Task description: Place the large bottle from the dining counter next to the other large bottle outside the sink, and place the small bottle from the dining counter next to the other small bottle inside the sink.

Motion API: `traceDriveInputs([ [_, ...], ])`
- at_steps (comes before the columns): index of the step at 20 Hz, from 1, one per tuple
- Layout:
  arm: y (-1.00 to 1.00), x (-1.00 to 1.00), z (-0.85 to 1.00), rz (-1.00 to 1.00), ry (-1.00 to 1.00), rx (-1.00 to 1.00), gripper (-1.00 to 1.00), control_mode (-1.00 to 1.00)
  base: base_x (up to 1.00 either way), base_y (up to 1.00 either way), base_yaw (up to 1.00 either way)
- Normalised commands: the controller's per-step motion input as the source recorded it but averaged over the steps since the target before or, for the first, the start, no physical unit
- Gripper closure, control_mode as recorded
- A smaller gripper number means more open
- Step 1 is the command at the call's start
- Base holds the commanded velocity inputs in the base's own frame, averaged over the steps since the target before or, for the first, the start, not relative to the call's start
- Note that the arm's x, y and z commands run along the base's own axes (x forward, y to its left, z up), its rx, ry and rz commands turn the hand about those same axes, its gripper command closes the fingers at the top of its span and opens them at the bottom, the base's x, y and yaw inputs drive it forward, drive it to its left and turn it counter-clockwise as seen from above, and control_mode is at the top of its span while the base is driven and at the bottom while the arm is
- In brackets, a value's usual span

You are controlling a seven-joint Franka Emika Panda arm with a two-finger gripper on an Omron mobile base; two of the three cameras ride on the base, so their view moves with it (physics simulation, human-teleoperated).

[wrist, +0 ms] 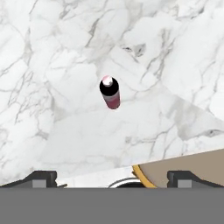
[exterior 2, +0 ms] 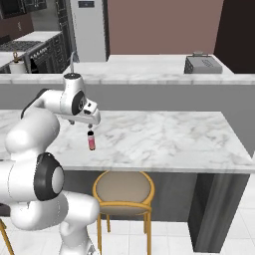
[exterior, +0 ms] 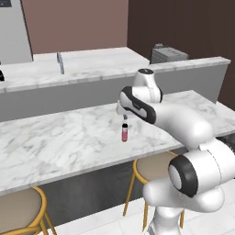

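The small bottle [exterior: 124, 132] [exterior 2: 91, 141], a pink-red cylinder with a dark cap, stands upright on the marbled dining counter [exterior: 55, 137] [exterior 2: 164, 134] near its front edge. My gripper [exterior: 124, 117] [exterior 2: 89, 126] hangs above the counter, off to one side of the bottle, pointing down, a little higher than the cap. In the hand view the bottle [wrist: 110, 92] sits in the upper middle. The gripper [wrist: 112, 177] is open, its fingertips [wrist: 43, 177] wide apart with nothing between them. A dark large bottle shows on the back counter at the left; the other large bottle, the other small bottle and the sink basin are out of view.
A gold-legged stool [exterior: 153, 167] [exterior 2: 123, 187] [wrist: 183, 168] stands under the counter's front edge below the bottle; another stool [exterior: 18, 206] is at the left. Behind a raised grey ledge lies a back counter with a steel tap [exterior: 60, 63] [exterior 2: 73, 59] and a grey box appliance [exterior: 169, 55] [exterior 2: 204, 63].
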Motion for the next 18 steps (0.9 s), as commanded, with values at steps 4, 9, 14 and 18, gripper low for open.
traceDriveInputs([
  [4,0.0,0.35,-0.02,-0.01,-0.07,0.0,-1.0,-1.0,0.0,0.0,0.0],
  [9,0.0,0.22,-0.04,-0.01,-0.1,0.0,-1.0,-1.0,0.0,0.0,0.0],
  [14,0.0,0.12,0.0,0.0,0.0,0.0,-1.0,-1.0,0.0,0.0,0.0],
  [18,0.0,0.05,-0.03,0.0,0.0,0.0,-1.0,-1.0,0.0,0.0,0.0],
])
